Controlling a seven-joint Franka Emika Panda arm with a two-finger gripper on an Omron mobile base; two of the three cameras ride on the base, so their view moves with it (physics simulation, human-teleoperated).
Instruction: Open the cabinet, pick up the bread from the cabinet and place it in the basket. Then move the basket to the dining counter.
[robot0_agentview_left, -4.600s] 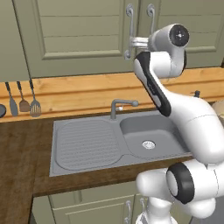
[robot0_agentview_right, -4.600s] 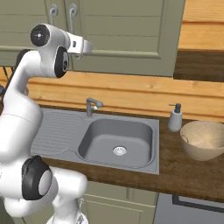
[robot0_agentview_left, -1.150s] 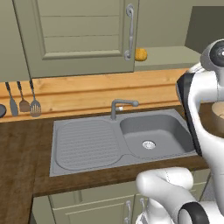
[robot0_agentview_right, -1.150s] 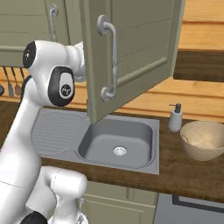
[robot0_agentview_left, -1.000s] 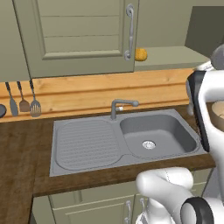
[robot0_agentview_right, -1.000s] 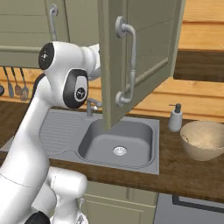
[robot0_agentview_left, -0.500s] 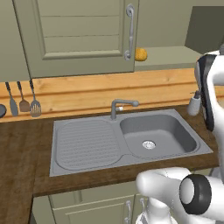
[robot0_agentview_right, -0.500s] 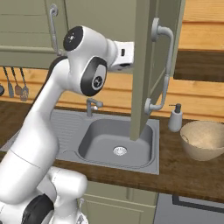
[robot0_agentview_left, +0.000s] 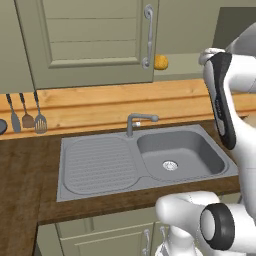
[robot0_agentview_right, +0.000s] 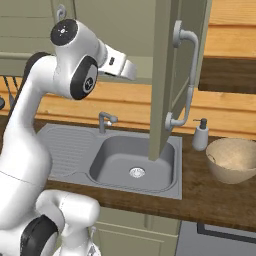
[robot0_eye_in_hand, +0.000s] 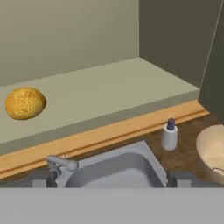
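Observation:
The sage-green cabinet (robot0_agentview_left: 95, 35) has its right door (robot0_agentview_right: 167, 75) swung wide open, edge-on in the right base view, with its curved silver handle (robot0_agentview_right: 184, 80) free. On the bare shelf (robot0_eye_in_hand: 109, 92) inside lies the bread (robot0_eye_in_hand: 25, 103), a small golden bun (robot0_agentview_left: 160, 62) just right of the closed left door. My gripper (robot0_agentview_right: 131, 71) hangs in front of the open compartment, left of the door, apart from the handle. In the hand view its fingertips (robot0_eye_in_hand: 43, 180) stand wide apart and open, holding nothing. The tan basket (robot0_agentview_right: 234, 160) sits on the worktop at the right. The dining counter is out of view.
A grey sink (robot0_agentview_right: 132, 162) with a faucet (robot0_agentview_right: 106, 120) lies below the cabinet, and a soap dispenser (robot0_agentview_right: 201, 135) stands between sink and basket. Utensils (robot0_agentview_left: 27, 112) hang at the left wall. The open door juts out over the sink's right side.
The right door has swung from closed to fully open. My gripper has left its handle and now faces into the cabinet, with the bread uncovered.

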